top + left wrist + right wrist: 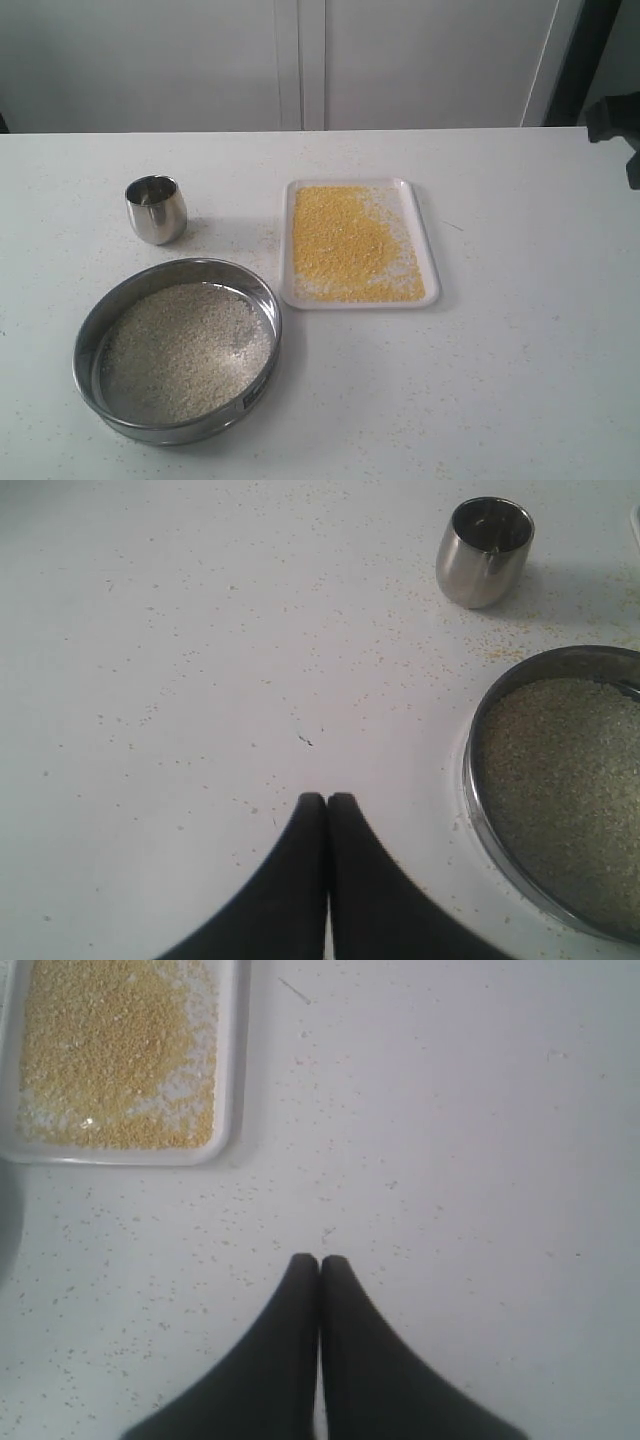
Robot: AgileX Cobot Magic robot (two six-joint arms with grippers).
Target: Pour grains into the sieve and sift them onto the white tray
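On the table (pixel 520 340), pale grains (pixel 180 345) are held in the sieve (pixel 170 431), yellow grains (pixel 345 245) on the tray (pixel 405 194); the left claw (pixel 327 799) and right claw (pixel 319 1260) are closed, empty.

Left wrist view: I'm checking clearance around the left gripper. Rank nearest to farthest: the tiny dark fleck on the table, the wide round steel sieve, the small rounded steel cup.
1. The tiny dark fleck, just ahead of the shut left gripper.
2. The wide round steel sieve, off to one side.
3. The small rounded steel cup, beyond the sieve.

Lab setting: white table (pixel 520 350), panelled wall (pixel 150 60)
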